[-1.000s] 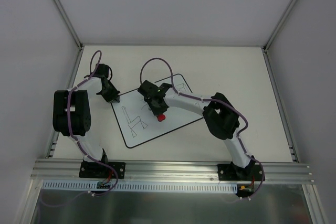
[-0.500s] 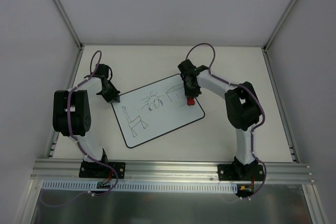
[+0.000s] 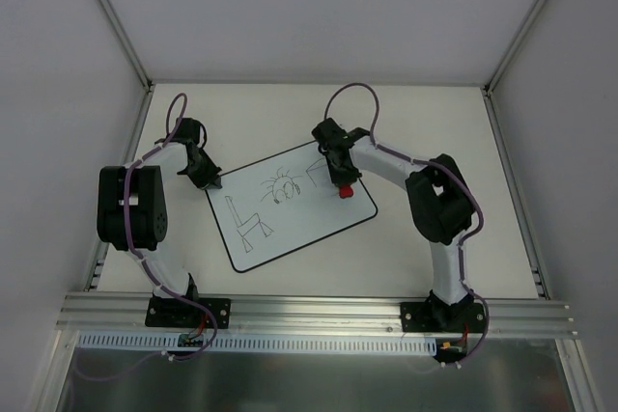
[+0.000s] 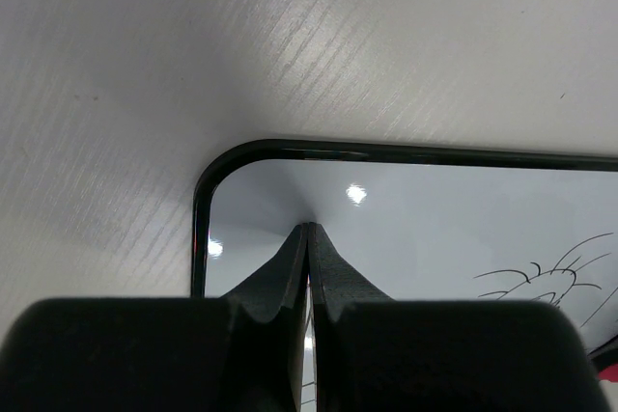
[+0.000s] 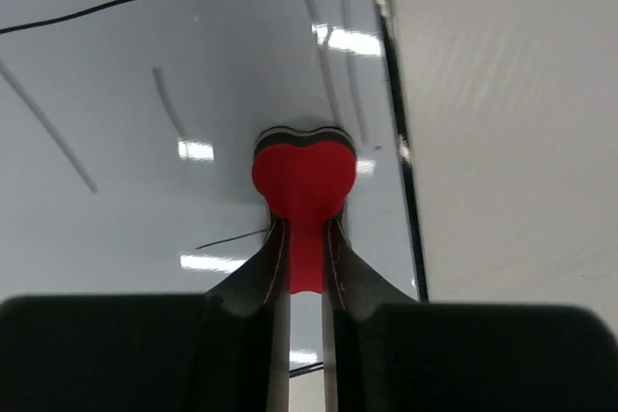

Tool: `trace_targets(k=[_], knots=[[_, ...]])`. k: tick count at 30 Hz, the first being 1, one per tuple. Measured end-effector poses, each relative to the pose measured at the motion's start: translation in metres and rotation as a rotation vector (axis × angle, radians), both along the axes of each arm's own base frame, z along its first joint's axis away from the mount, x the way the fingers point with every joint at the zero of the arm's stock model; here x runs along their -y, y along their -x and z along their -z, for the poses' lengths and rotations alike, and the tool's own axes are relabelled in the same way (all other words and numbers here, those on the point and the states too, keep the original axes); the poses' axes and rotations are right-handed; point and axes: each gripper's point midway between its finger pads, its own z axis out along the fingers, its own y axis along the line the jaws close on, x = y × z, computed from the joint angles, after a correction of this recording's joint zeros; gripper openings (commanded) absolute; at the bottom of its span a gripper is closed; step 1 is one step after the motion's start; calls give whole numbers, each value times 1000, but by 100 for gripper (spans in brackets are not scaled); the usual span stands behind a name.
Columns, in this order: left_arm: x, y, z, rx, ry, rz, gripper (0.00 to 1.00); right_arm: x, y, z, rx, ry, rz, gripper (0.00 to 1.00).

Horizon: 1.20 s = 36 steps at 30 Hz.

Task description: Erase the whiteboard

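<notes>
Clamped on the red eraser (image 3: 345, 191), the right claw (image 3: 340, 180) has swung from the middle of the whiteboard (image 3: 309, 214), which lies mid-surface (image 3: 435, 132), to its 3 o'clock edge. The sketches (image 3: 280, 185) remain. The left claw (image 3: 205, 178), closed on nothing, pins the 10 o'clock corner.

White arm links (image 3: 386, 156), black joints (image 3: 130, 205), purple cables (image 3: 350, 86), black tapered gripper fingers (image 4: 275, 282)

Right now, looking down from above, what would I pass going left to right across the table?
left arm's black elbow → left fingers at the corner of the whiteboard → chair sketch → spiky-haired face sketch → red eraser held in the right fingers → right arm's black elbow
</notes>
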Motion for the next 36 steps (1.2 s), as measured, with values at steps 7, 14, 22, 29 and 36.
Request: trace_targets(k=[7, 14, 22, 29, 36], knots=[[1, 0, 0, 0, 4, 1, 0, -83, 50, 0, -29, -47, -222, 0], [1, 0, 0, 0, 5, 2, 0, -87, 54, 2, -79, -111, -207, 0], [3, 0, 0, 1, 15, 5, 0, -3, -10, -1, -55, -97, 58, 0], [4, 1, 0, 0, 21, 8, 0, 14, -25, -1, -74, -28, 96, 0], [4, 1, 0, 1, 22, 8, 0, -23, -35, -2, -73, -16, -21, 0]])
